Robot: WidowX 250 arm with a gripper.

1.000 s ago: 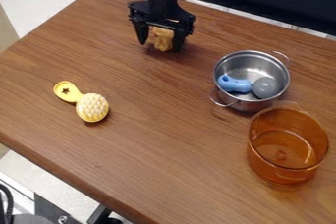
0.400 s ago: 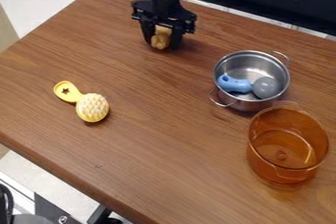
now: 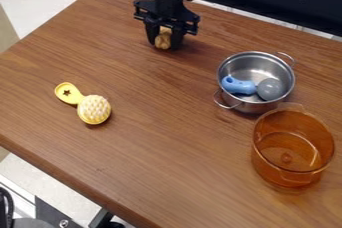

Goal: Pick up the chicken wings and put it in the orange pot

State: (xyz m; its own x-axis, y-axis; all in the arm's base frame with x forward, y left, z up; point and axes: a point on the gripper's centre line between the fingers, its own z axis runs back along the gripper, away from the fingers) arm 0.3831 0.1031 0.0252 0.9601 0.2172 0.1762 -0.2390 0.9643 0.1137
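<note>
gripper is clasping the chicken wings near the desk's far edge

the gripper is hanging down over the far part of the desk, to the right of its far left corner. its two fingers are closing in on the chicken wings from either side and are grasping them. whether the wings are touching the wood is hard to tell.

the orange pot, see-through and open at the top, is standing upright toward the right side, well apart from the wings. just beyond it, closer to the desk's far edge, the steel pot is standing upright with its handles sticking out. inside that one, a blue piece and a grey rounded piece are lying side by side.

a yellow toy is lying between the desk's left and near edges; its flatter end, bearing a star shape, is pointing toward the left edge. beyond the far edge, a black panel is running along behind.
</note>
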